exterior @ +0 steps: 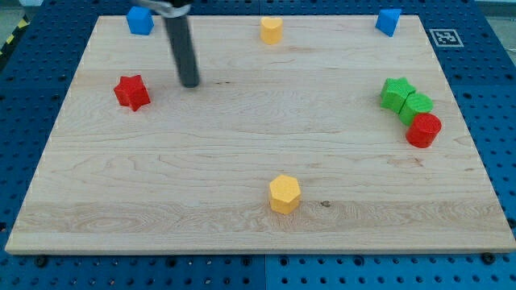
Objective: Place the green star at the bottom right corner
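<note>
Green star (pixel 396 92) is sitting over by the right edge of the board (pixel 242 161), roughly a third of the way down from the top right corner, and it's touching a second green block (pixel 417 105) just below it, shape a bit hard to call, which is in turn pressing against a red cylinder-ish block (pixel 423 130). So the three are making a little chain that's running down toward the bottom right corner, but the star is sitting well short of it. My tip (pixel 190 83) is hanging way over on the other side, near the top left corner, just to the right of the red star (pixel 132 92) and not touching anything. There's no gripper on this rig, just a plain rod, so nothing is being grasped or released here. The rod is standing close to upright, leaning slightly, coming down from the top edge. I'm reckoning this is the approach step, with the pushing not started yet. Next move is calling for a long trip across the board to get above the green star, on its top-edge side, then shoving it down the right edge. Tricky bit: the other two blocks are sitting right in the path, so they're probably getting dragged along. Also around: two blue blocks (pixel 140 20) (pixel 389 21) along the top edge, a yellow block (pixel 272 30) between them, another yellow one (pixel 285 193) near the bottom edge
</note>
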